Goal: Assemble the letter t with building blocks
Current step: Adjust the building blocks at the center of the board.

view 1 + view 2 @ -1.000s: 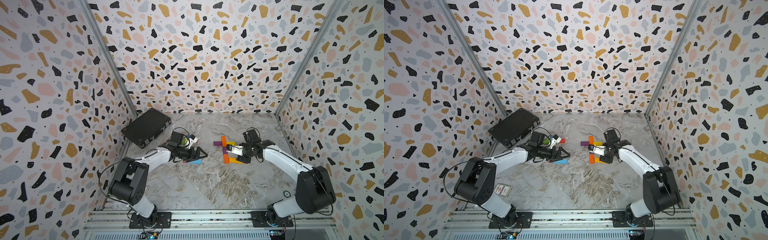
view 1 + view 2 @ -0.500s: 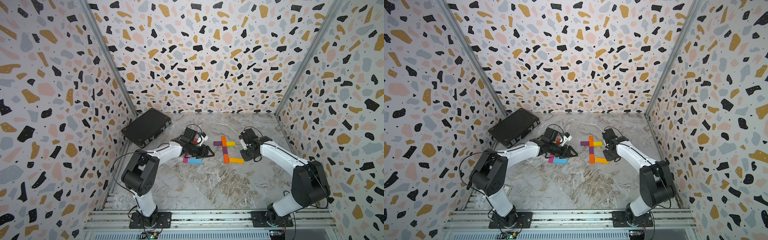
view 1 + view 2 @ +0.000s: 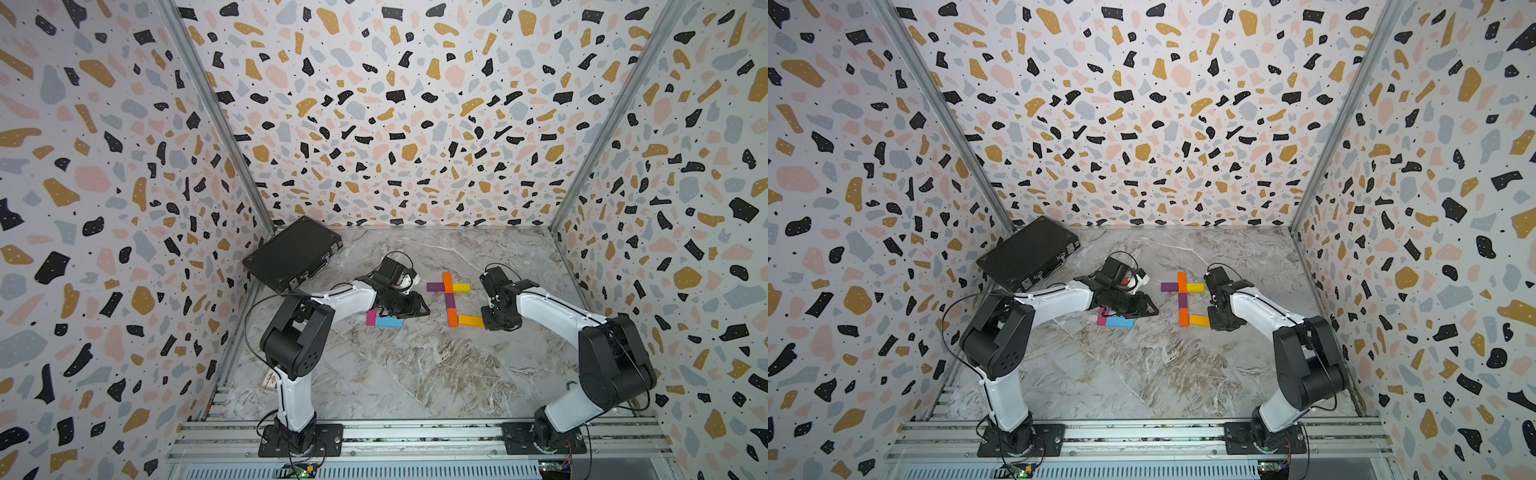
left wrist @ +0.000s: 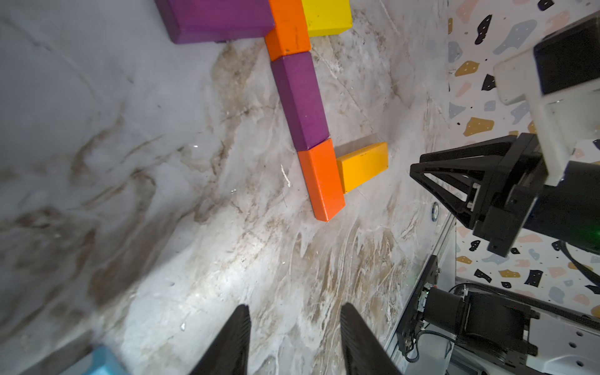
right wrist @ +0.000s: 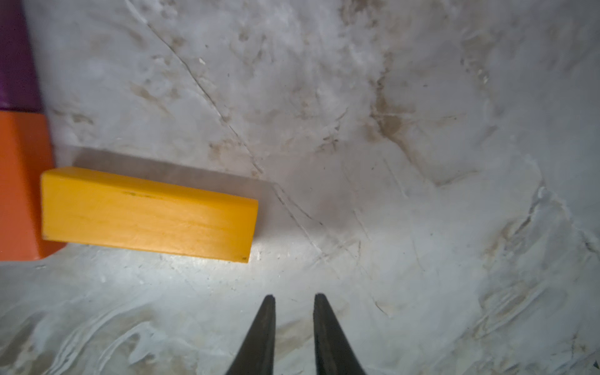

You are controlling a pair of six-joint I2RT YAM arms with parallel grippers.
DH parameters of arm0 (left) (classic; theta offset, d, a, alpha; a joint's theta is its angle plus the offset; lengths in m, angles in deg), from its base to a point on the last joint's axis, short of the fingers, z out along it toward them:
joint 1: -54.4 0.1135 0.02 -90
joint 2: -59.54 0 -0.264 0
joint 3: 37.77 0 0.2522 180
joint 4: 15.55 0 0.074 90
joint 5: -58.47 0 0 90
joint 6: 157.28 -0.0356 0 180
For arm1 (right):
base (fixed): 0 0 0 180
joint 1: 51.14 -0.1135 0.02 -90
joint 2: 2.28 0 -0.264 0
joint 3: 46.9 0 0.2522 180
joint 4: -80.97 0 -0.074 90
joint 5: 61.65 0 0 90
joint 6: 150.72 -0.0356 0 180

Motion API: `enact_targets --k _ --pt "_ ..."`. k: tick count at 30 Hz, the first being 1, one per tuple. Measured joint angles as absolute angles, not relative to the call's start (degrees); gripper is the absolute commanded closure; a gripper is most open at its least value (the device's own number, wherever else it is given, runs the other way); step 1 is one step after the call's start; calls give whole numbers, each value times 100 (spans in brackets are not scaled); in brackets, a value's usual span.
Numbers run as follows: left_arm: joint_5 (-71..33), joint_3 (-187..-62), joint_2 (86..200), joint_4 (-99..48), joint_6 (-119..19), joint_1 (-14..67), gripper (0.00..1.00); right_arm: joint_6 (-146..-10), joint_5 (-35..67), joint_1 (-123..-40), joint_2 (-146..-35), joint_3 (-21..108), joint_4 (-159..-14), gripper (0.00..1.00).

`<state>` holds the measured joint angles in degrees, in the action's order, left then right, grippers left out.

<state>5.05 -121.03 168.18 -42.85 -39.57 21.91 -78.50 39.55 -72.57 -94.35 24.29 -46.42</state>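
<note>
Flat orange, purple, yellow blocks (image 3: 449,300)

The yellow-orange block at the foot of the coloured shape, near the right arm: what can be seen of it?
The yellow-orange block is a plain rectangular bar, seemingly painted wood with faint grain. It lies on the marble-patterned table, unheld. One end appears to butt against the side of the orange block that ends the stem, forming a sideways foot. The right gripper is close by but apart, jaws slightly parted and empty.
</note>
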Motion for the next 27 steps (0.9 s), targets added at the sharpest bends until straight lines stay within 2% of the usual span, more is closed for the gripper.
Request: enact_targets --k 5,27 --pt "439 -12236 17028 -4318 -3903 2141 66 -7872 3953 -7257 -9697 2429 -4817 76" --pt "466 -12721 17651 -4303 -3747 1896 67 -7700 4089 -7214 -9933 2433 -5400 76"
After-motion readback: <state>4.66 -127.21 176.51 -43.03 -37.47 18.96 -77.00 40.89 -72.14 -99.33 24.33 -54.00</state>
